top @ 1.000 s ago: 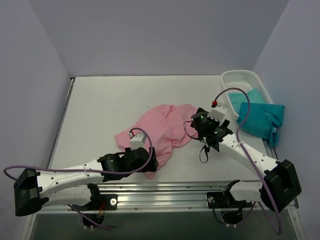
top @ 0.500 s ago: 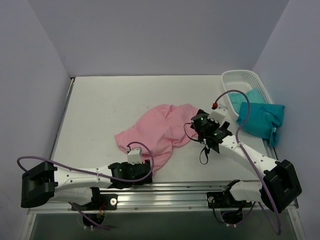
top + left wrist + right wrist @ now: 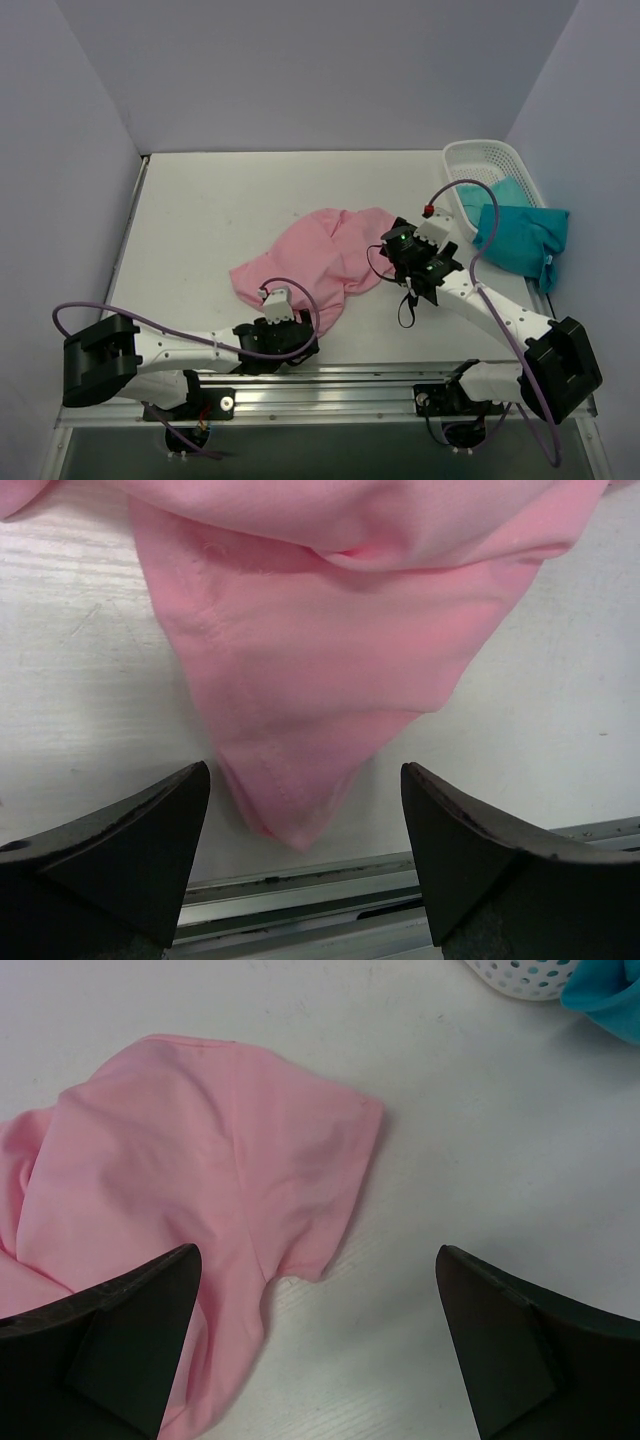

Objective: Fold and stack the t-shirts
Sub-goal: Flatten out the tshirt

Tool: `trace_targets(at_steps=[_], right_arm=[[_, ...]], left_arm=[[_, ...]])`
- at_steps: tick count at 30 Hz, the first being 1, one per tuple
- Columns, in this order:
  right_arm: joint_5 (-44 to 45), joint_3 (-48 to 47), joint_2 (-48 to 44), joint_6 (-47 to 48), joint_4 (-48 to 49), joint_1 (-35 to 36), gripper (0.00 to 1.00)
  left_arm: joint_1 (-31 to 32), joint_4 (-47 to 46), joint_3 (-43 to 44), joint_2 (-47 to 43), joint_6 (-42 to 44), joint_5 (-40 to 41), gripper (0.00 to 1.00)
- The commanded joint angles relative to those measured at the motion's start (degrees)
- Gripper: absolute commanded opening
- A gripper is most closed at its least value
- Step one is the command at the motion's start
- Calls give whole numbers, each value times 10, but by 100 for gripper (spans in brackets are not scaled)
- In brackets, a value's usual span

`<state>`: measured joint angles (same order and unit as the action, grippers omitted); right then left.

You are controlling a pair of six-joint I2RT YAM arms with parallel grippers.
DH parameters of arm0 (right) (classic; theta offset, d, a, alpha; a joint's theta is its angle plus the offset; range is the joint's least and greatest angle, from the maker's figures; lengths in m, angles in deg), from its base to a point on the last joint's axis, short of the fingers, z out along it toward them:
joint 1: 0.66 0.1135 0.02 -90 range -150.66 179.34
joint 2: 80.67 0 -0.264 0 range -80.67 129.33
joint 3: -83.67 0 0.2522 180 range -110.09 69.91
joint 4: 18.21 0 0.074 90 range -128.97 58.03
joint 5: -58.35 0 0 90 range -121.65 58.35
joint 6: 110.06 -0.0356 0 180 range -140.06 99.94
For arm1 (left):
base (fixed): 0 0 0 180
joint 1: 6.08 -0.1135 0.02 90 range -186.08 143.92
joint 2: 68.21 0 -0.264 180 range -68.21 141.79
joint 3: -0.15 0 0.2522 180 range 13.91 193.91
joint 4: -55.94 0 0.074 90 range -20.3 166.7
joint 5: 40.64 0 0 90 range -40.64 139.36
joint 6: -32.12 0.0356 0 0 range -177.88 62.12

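My left gripper [image 3: 305, 772], jaws wide, straddles near corner of crumpled pink t-shirt [image 3: 330, 630] on table [image 3: 200, 210], ready to pinch. Right gripper [image 3: 317, 1252], equally wide, hovers over sleeve [image 3: 320, 1160]. Teal t-shirts [image 3: 520, 235] wait in and over the edge of basket [image 3: 480, 158].

— What do the arms look like on your feed?

— I see white shells with black joints on the left arm [image 3: 190, 348] and right arm [image 3: 500, 315], and a purple cable [image 3: 467, 183] looping along each.

— Any markings?

— A red cap [image 3: 428, 210] and a green light [image 3: 397, 237] on the right one. The fingers [image 3: 120, 850] are dark, blunt wedges.
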<state>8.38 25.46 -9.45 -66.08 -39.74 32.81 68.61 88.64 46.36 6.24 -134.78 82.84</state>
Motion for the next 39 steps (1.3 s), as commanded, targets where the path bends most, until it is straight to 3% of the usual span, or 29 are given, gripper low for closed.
trace_targets(at_steps=[1, 3, 10, 14, 21, 26, 28, 33, 39], right_arm=[[21, 4, 10, 1, 4, -1, 100], [21, 5, 15, 1, 5, -1, 100], [24, 7, 16, 2, 5, -4, 100], [25, 9, 16, 1, 5, -7, 100], [27, 11, 18, 1, 7, -10, 100], [1, 20, 23, 3, 18, -30, 100], [-40, 38, 23, 17, 51, -55, 100], [-78, 45, 37, 23, 72, -83, 100], [-108, 39, 81, 14, 95, -81, 100]], left_arm=[[4, -23, 5, 37, 18, -28, 87], [4, -45, 8, 48, 32, -37, 85], [3, -83, 11, 85, 47, -62, 63], [2, -91, 10, 85, 55, -63, 36], [1, -79, 14, 82, 69, -45, 8], [-20, 23, 17, 26, 77, 15, 3], [-60, 46, 3, -36, 92, 33, 3], [-171, 36, -55, -182, 184, 10, 5], [-222, 10, -69, -195, 225, -17, 6]])
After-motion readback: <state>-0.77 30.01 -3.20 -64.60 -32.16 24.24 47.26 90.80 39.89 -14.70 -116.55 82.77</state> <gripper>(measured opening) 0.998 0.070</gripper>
